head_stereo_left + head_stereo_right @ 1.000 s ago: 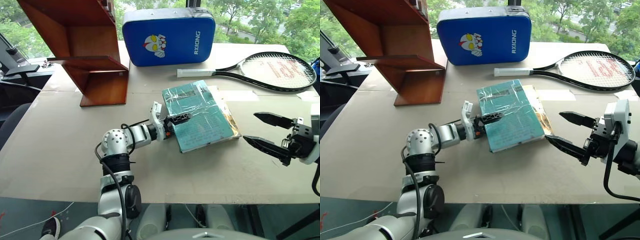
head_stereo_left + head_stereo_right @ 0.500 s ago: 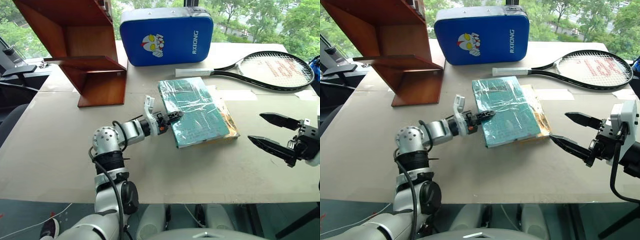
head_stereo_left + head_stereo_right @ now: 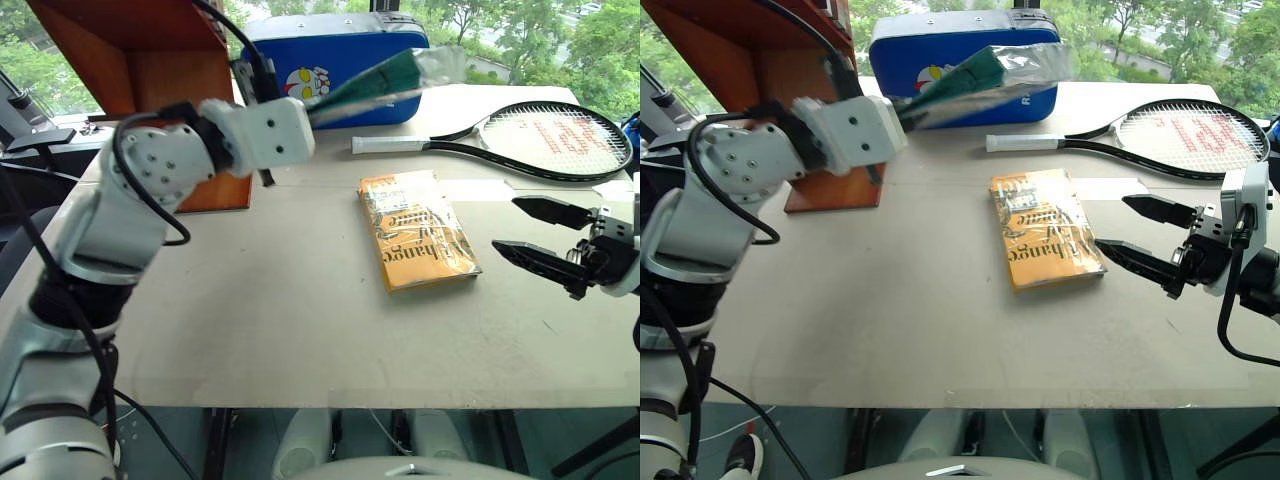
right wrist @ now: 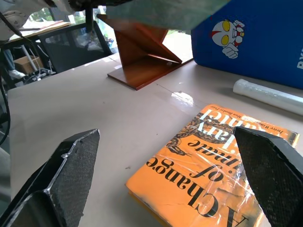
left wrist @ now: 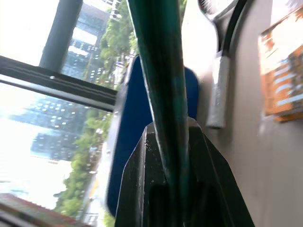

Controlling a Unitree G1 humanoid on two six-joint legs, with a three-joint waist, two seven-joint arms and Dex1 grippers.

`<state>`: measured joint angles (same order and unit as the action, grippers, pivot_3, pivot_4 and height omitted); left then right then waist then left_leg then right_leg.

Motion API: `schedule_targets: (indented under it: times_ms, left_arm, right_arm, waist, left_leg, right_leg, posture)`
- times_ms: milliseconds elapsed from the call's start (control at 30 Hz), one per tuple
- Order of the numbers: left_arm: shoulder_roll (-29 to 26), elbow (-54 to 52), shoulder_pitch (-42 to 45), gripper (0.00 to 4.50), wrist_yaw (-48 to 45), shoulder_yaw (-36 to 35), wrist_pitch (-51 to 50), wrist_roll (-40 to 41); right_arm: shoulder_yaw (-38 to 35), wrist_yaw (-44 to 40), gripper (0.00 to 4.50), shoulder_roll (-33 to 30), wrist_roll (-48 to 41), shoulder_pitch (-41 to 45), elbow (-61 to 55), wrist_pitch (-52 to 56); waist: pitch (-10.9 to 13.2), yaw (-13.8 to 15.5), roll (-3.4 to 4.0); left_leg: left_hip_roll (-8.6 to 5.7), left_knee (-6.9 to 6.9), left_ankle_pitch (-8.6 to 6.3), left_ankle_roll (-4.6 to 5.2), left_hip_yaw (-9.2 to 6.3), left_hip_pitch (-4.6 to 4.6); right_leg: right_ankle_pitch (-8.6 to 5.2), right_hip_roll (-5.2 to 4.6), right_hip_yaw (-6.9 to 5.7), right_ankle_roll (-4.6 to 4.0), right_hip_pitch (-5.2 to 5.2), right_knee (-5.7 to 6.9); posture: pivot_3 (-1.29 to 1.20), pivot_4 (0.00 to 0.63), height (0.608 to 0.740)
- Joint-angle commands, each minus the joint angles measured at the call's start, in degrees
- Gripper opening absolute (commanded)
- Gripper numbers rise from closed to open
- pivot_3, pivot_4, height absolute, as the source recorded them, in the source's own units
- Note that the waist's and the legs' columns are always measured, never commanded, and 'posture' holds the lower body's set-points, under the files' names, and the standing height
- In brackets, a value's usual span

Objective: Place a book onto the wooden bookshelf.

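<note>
My left pincer pinches the book by one edge and holds it up in the air, near the wooden bookshelf, ready to go on it. My right pincer is spread wide beside the orange book on the desk.

I saw my left gripper raised above the table, clamped on the green book, which hung in front of the blue case at the far edge. The wooden bookshelf stood at the far left corner. An orange book lay mid-table; my right gripper, fingers spread, hovered just beside it. A racket lay toward the far right corner.
</note>
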<state>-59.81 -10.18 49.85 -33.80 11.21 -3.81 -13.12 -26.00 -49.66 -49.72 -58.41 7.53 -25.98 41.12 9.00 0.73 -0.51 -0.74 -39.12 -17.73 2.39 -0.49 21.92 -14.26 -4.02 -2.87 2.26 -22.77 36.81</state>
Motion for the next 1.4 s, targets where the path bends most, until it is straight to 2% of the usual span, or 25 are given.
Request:
schedule_targets:
  times_ms: [33, 300, 500, 700, 933, 967, 1000, 1233, 1267, 1333, 1400]
  left_arm:
    - [-2.9, -0.6, 1.9, 0.01, 2.7, -4.3, 4.7, -7.0]
    - [-7.6, 3.6, -5.8, 0.01, -3.6, -6.3, -1.2, -13.6]
    - [-9.2, 10.7, -6.7, 0.01, -3.9, -6.0, 1.6, -15.4]
    - [-9.5, 15.8, -4.1, 0.01, -6.4, -5.2, 2.8, -16.7]
    - [-8.2, 19.4, -3.1, 0.01, -6.8, -4.7, 4.7, -17.8]
    - [-8.1, 19.6, -3.1, 0.8, -6.8, -4.7, 4.6, -18.0]
    - [-8.1, 19.6, -3.2, 1.04, -6.6, -4.8, 4.3, -18.4]
    - [-10.1, 18.0, -7.5, 4.24, -5.9, -9.1, -0.9, -19.3]
    - [-10.7, 18.0, -8.3, 4.41, -5.6, -10.1, -1.7, -19.4]
    - [-11.6, 17.5, -10.2, 4.41, -4.4, -12.4, -3.0, -19.4]
    - [-10.1, 14.8, -12.3, 4.41, -2.2, -16.4, -3.8, -16.8]
  right_arm:
    - [1.7, -1.7, 4.5, 0.2, 0.8, 3.0, 1.3, -1.8]
    - [7.1, -3.4, 4.5, 3.0, 4.6, 13.1, 7.1, -5.1]
    - [6.9, 0.2, 4.5, 7.3, 5.0, 18.7, 9.4, -6.7]
    - [6.2, 4.5, 4.5, 10.4, 1.9, 20.9, 6.2, -5.3]
    - [6.5, 5.0, 4.5, 10.9, 2.4, 18.4, 4.6, -6.3]
    - [6.6, 5.0, 4.5, 10.9, 2.4, 18.2, 4.4, -6.4]
    - [6.7, 4.9, 4.5, 10.9, 2.6, 17.9, 4.4, -6.6]
    - [6.5, 4.0, 4.5, 10.7, 3.3, 16.8, 5.2, -7.5]
    - [6.5, 3.9, 4.5, 10.7, 3.4, 16.8, 5.3, -7.5]
    - [6.6, 3.7, 4.5, 10.8, 3.5, 16.8, 5.6, -7.6]
    - [6.7, 3.3, 4.5, 10.8, 3.8, 16.6, 5.9, -7.8]
  waist:
    - [0.0, 0.1, -0.04]
    - [0.2, -0.2, -0.2]
    - [0.3, 0.1, -0.36]
    - [0.3, 0.1, -0.36]
    - [0.3, 0.0, -0.36]
    - [0.3, 0.0, -0.36]
    - [0.3, 0.0, -0.36]
    - [0.3, -0.2, -0.35]
    - [0.3, -0.2, -0.35]
    - [0.3, -0.3, -0.36]
    - [0.3, -0.4, -0.36]
  left_leg:
    - [0.0, 0.0, -0.02, 0.03, 0.0, 0.04]
    - [-0.04, -0.19, -0.13, 0.25, 0.16, 0.02]
    - [-0.03, -0.2, -0.13, 0.25, 0.1, 0.28]
    - [-0.04, -0.34, -0.13, 0.24, -0.01, 0.75]
    - [-0.05, -0.33, -0.13, 0.24, 0.02, 0.76]
    - [-0.05, -0.33, -0.13, 0.24, 0.04, 0.76]
    - [-0.05, -0.34, -0.13, 0.24, 0.04, 0.75]
    - [-0.04, -0.35, -0.13, 0.24, 0.05, 0.69]
    - [-0.04, -0.36, -0.13, 0.24, 0.06, 0.69]
    - [-0.04, -0.37, -0.13, 0.24, 0.12, 0.71]
    - [-0.04, -0.37, -0.13, 0.24, 0.11, 0.71]
  right_leg:
    - [-0.01, 0.01, -0.04, 0.01, -0.01, -0.02]
    - [0.03, 0.02, -0.19, 0.14, -0.01, 0.09]
    - [0.03, 0.01, -0.25, 0.14, -0.27, 0.11]
    - [0.04, 0.0, -0.42, 0.15, -0.58, 0.23]
    - [0.05, 0.0, -0.43, 0.15, -0.6, 0.24]
    - [0.05, 0.0, -0.41, 0.16, -0.6, 0.24]
    - [0.05, 0.0, -0.41, 0.16, -0.6, 0.24]
    - [0.05, 0.0, -0.39, 0.16, -0.61, 0.29]
    - [0.05, 0.01, -0.38, 0.16, -0.62, 0.36]
    - [0.05, 0.0, -0.32, 0.16, -0.69, 0.59]
    - [0.05, 0.0, -0.31, 0.16, -0.69, 0.59]
  posture:
    - [0.0, 0.15, 0.74]
    - [0.0, 0.15, 0.74]
    - [0.0, 0.15, 0.74]
    - [0.0, 0.15, 0.74]
    - [0.0, 0.15, 0.74]
    - [0.0, 0.15, 0.74]
    - [0.0, 0.15, 0.74]
    - [0.0, 0.15, 0.74]
    - [0.0, 0.15, 0.74]
    - [0.0, 0.15, 0.74]
    - [0.0, 0.15, 0.74]
